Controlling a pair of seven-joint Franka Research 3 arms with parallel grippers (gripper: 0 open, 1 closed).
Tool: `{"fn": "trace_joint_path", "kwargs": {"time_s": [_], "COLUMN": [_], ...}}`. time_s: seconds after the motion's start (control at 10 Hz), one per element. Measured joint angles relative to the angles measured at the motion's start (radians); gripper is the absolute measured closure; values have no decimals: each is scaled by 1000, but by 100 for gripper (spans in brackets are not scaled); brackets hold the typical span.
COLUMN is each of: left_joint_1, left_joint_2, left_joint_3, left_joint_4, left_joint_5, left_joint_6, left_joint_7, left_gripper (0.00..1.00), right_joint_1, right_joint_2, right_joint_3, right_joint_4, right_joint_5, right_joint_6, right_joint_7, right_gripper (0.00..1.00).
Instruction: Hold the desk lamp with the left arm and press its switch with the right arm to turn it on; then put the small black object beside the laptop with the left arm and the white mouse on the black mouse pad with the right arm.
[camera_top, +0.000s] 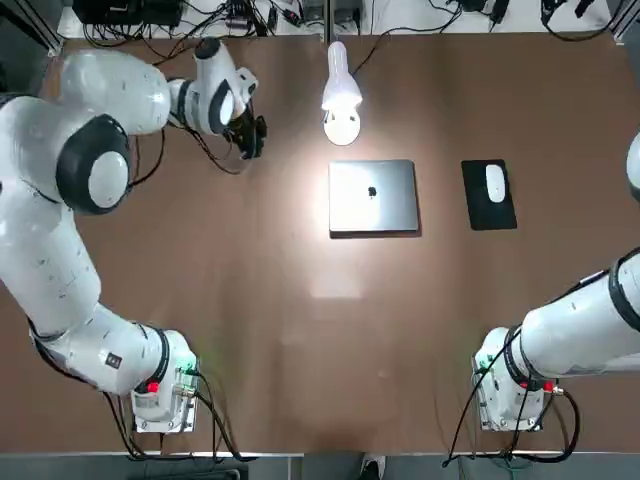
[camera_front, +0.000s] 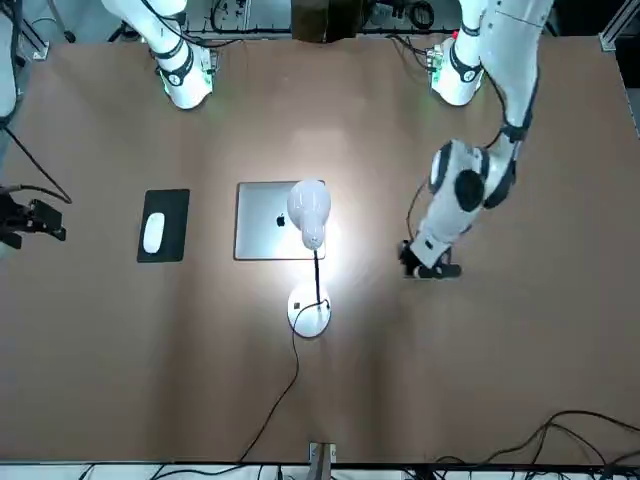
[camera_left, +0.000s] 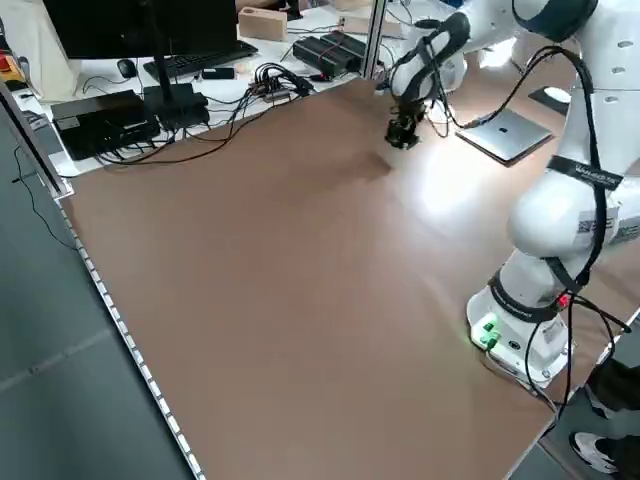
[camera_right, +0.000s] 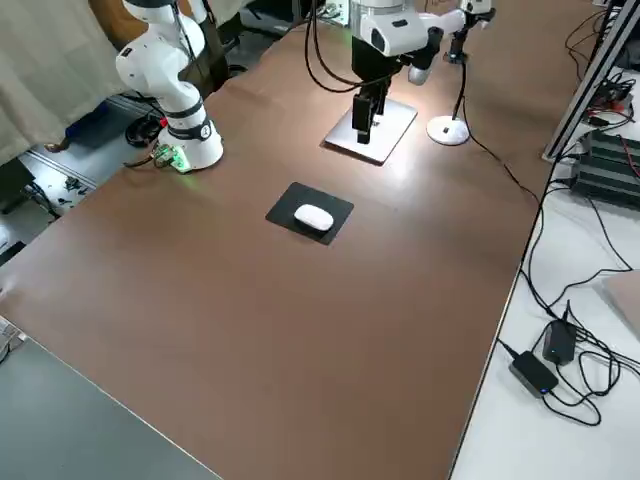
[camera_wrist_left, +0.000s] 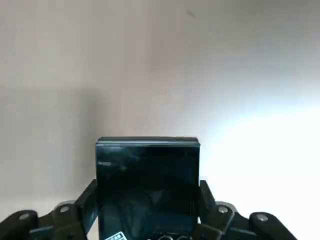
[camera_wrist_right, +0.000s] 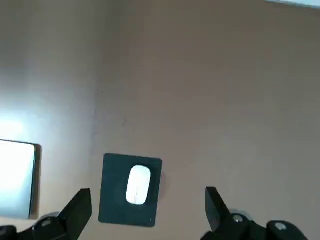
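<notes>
The desk lamp (camera_top: 341, 95) is lit and stands at the far middle of the table (camera_top: 300, 330), its round base (camera_front: 308, 316) just beyond the closed laptop (camera_top: 373, 197), with glare thrown over the laptop lid and the table around it. The white mouse (camera_top: 495, 182) is seen lying on the black mouse pad (camera_top: 488, 205), which sits to the robot's right of the laptop, near but apart from it. The left gripper (camera_top: 250, 137) is placed low over the far left part of the table, well apart from the laptop, and is clamped on the small black object (camera_wrist_left: 147, 187); in the left wrist view the flat dark block is seen pinched between the two fingers (camera_wrist_left: 88, 205), with bare tabletop beyond it. The right gripper (camera_wrist_right: 148, 205) is raised above the right side of the table, its fingers spread apart with nothing between them; the mouse and pad are seen below it in the right wrist view, and a corner of the laptop beside them. In the front view the right gripper (camera_front: 30, 220) shows at the picture's edge, off to the side of the pad.
</notes>
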Motion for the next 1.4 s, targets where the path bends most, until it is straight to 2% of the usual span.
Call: {"fn": "trace_joint_path", "kwargs": {"time_s": [0.3,0.5,0.7,1.1,1.3,1.4], "left_joint_1": [-169,-237,-268,-286,-286,-286], "left_joint_2": [17,56,103,132,131,124], "left_joint_3": [3,5,10,26,27,28], "left_joint_4": [-4,-3,0,38,53,56], "left_joint_5": [0,0,2,20,39,42], "left_joint_6": [1,38,92,98,98,98], "left_joint_7": [-221,-296,-306,-306,-306,-306], "left_gripper": [20,20,20,17,0,0], "right_joint_1": [10,10,10,10,10,10], "right_joint_2": [-35,-40,-40,-40,-40,-40], "right_joint_3": [2,3,3,3,3,3], "right_joint_4": [-34,-36,-40,-42,-43,-43], "right_joint_5": [0,0,0,0,0,0], "right_joint_6": [5,5,5,6,8,9], "right_joint_7": [18,20,22,24,24,24], "right_gripper": [0,0,0,0,0,0]}}
